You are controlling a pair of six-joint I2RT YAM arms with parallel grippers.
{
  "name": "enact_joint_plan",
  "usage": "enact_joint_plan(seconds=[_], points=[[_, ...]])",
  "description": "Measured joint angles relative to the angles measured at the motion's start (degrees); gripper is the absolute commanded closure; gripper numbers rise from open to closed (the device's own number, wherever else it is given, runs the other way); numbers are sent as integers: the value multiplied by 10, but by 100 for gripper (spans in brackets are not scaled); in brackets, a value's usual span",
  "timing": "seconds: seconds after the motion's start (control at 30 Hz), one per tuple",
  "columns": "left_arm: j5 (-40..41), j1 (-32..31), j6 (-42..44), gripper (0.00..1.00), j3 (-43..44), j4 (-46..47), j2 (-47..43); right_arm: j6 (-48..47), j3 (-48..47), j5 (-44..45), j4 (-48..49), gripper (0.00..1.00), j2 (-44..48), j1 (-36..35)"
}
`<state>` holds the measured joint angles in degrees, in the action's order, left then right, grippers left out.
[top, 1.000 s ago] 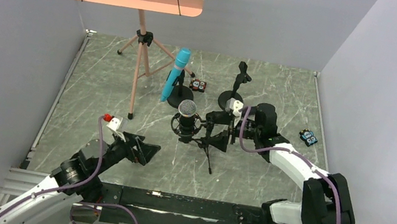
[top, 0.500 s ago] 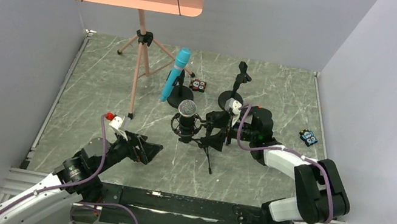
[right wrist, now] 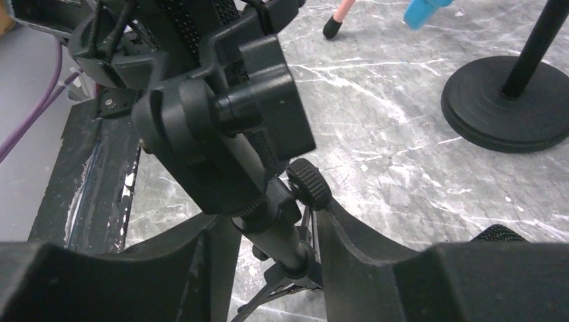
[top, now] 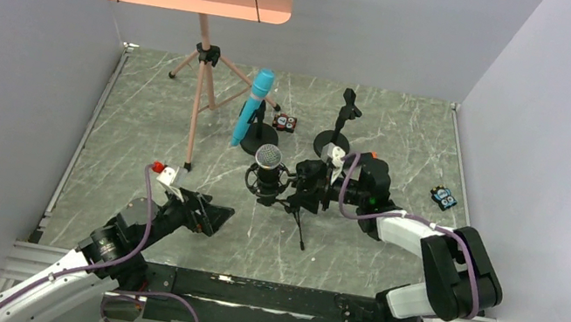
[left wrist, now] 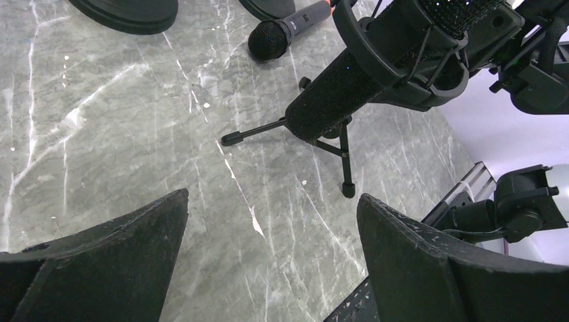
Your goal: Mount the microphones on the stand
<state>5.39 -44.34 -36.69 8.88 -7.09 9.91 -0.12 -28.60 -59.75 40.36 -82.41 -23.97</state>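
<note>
The right tool [right wrist: 275,251] is drawn in on the upright stem of the small tripod stand [left wrist: 344,157]. 1 finger [right wrist: 168,268] is set on each side, so the stem is pinched just under the shock mount [right wrist: 221,114]. The black microphone with the silver mesh head [top: 268,156] is held tilted in that mount. The left tool [left wrist: 274,201] is spread wide and hangs above the bench [top: 136,135], apart from the tripod. The black microphone with the orange end [left wrist: 287,28] is seen lying on the bench beyond the tripod. Farther back, the bright blue microphone [top: 253,107] is clipped at a lean on a round-based stand [top: 259,140]. A 2nd round-based stand [top: 339,126] is placed beside it.
</note>
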Motion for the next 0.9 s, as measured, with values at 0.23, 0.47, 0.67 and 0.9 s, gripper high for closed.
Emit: enact_joint_plan(seconds=[0.23, 0.47, 0.67, 0.9], points=[[0, 0, 0, 1, 1, -7, -7, -24, 0, 8, -13, 82, 2, 0], [0, 0, -2, 1, 1, -35, -53, -75, -4, -2, -110, 94, 47, 4], [0, 0, -4, 1, 2, -55, -75, -84, -9, -47, -194, 97, 110, 51], [0, 0, -4, 1, 6, -74, -78, -93, -36, -90, -263, 99, 178, 183]])
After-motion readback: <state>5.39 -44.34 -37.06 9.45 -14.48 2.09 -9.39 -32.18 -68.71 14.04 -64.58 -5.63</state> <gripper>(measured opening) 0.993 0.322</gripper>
